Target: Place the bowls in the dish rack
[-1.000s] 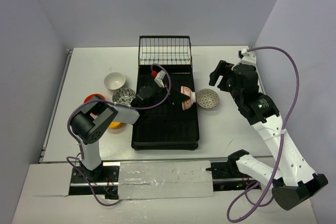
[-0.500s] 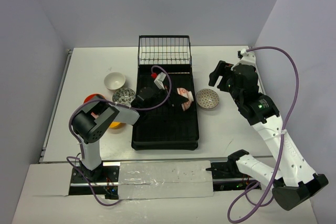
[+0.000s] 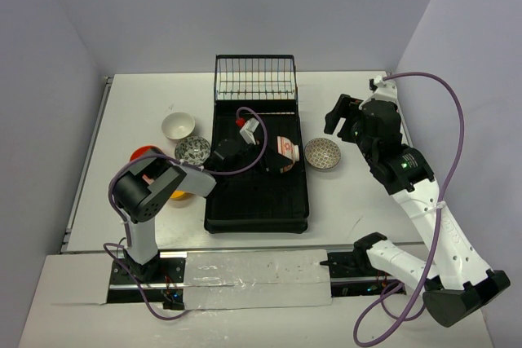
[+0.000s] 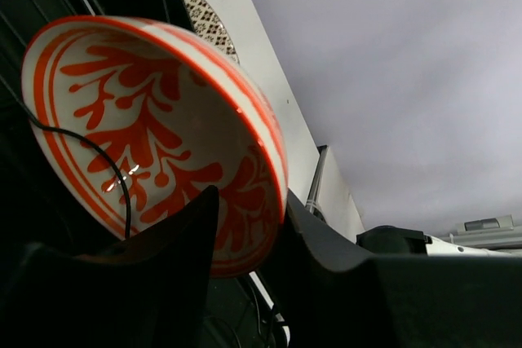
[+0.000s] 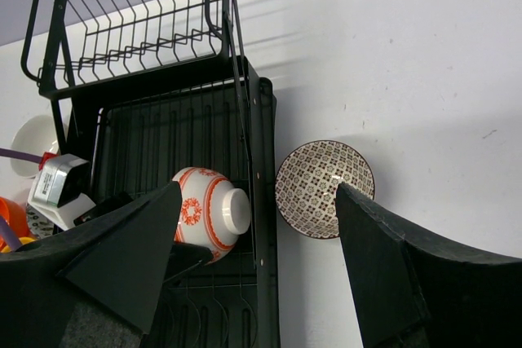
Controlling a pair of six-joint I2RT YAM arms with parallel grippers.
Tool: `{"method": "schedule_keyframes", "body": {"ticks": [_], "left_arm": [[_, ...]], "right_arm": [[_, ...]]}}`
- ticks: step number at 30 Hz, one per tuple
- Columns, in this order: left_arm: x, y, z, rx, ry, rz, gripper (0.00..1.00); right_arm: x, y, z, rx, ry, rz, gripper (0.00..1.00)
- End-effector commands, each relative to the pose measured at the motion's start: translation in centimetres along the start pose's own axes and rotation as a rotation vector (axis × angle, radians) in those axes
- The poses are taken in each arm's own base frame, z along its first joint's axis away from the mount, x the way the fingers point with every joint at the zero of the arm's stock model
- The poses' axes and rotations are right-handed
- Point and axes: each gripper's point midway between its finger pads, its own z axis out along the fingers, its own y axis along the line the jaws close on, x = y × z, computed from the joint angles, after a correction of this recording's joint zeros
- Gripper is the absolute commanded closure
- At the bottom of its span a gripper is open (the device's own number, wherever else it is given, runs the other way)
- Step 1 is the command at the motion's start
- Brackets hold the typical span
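A red-on-white bowl (image 3: pixel 282 152) (image 4: pixel 155 120) (image 5: pixel 208 211) lies tilted on its side in the black dish rack (image 3: pixel 257 193) (image 5: pixel 265 283), near its right edge. My left gripper (image 3: pixel 265 156) (image 4: pixel 249 209) straddles the bowl's rim. One finger is inside the bowl, the other outside, and the jaws stand parted wider than the rim. My right gripper (image 3: pixel 338 116) (image 5: pixel 257 193) hangs open and empty above the table, right of the rack. A brown-patterned bowl (image 3: pixel 322 153) (image 5: pixel 325 188) sits on the table just right of the rack.
Left of the rack stand a white bowl (image 3: pixel 178 125), a grey speckled bowl (image 3: pixel 192 150), a red-orange bowl (image 3: pixel 145 155) and a yellow-orange bowl (image 3: pixel 179 195). The upright wire basket (image 3: pixel 255 79) (image 5: pixel 134 22) closes the rack's far end. Walls rise on both sides.
The left jaws have parted around the red-on-white bowl's rim. The bowl has shifted slightly left and tipped in the rack. The right arm has not moved.
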Motion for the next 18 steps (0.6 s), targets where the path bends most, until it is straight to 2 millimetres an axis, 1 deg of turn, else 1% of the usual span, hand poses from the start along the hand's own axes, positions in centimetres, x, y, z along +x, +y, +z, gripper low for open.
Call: {"method": "schedule_keyframes", "body": {"ticks": [1, 3, 7, 11, 15, 18], "left_arm": [[1.7, 5.0, -1.1, -0.167, 0.032, -0.022, 0.59], [1.5, 5.1, -1.2, -0.184, 0.031, -0.016, 0.57], [0.5, 3.8, -1.3, -0.166, 0.019, 0.026, 0.52], [-0.2, 2.4, -1.1, -0.136, 0.019, 0.041, 0.5], [-0.7, 1.4, -0.8, -0.112, 0.02, 0.051, 0.47], [-0.9, 0.7, -0.6, -0.096, 0.027, 0.057, 0.43]], "right_arm": [[-1.0, 0.3, -0.2, -0.012, -0.052, 0.001, 0.16], [-1.1, 0.3, -0.2, -0.012, -0.052, 0.001, 0.16], [-1.0, 0.3, -0.2, -0.011, -0.054, 0.002, 0.16], [-1.0, 0.2, -0.2, -0.01, -0.053, 0.001, 0.15], [-1.0, 0.2, -0.3, -0.012, -0.056, -0.002, 0.15], [-1.2, 0.2, -0.4, -0.012, -0.061, 0.0, 0.15]]}}
